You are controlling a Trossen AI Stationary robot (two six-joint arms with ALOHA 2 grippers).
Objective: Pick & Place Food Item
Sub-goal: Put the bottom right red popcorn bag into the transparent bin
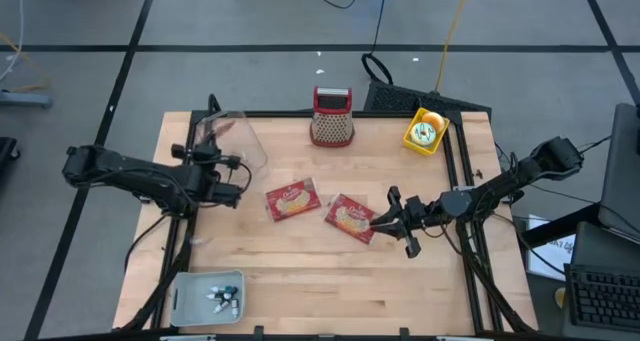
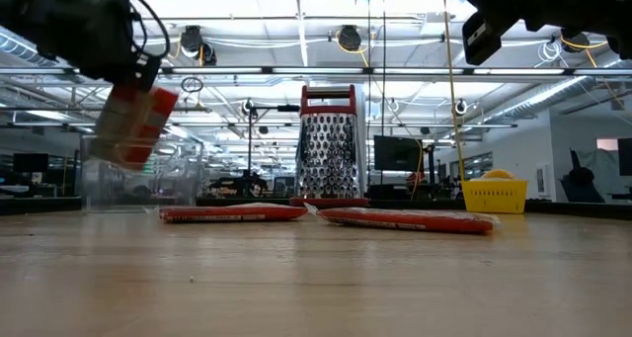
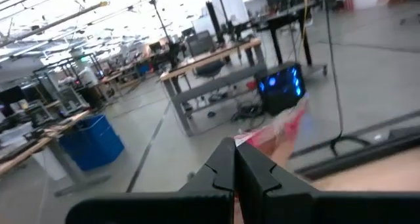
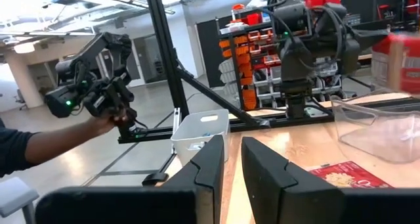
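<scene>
The left gripper (image 2: 133,75) hangs above the clear container (image 1: 232,141) at the counter's (image 1: 300,271) left, jaws clenched on what looks like a red food packet (image 2: 133,125). Two more red packets (image 1: 291,200) lie mid-counter; the right gripper (image 1: 385,219) hovers just beside one, jaws narrowly parted and empty.

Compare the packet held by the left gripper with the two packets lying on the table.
The left gripper holds its red packet off the table, tilted, by the clear container. The two packets on the table lie flat, side by side mid-table, and neither is held. All three look like the same red snack packet.
</scene>
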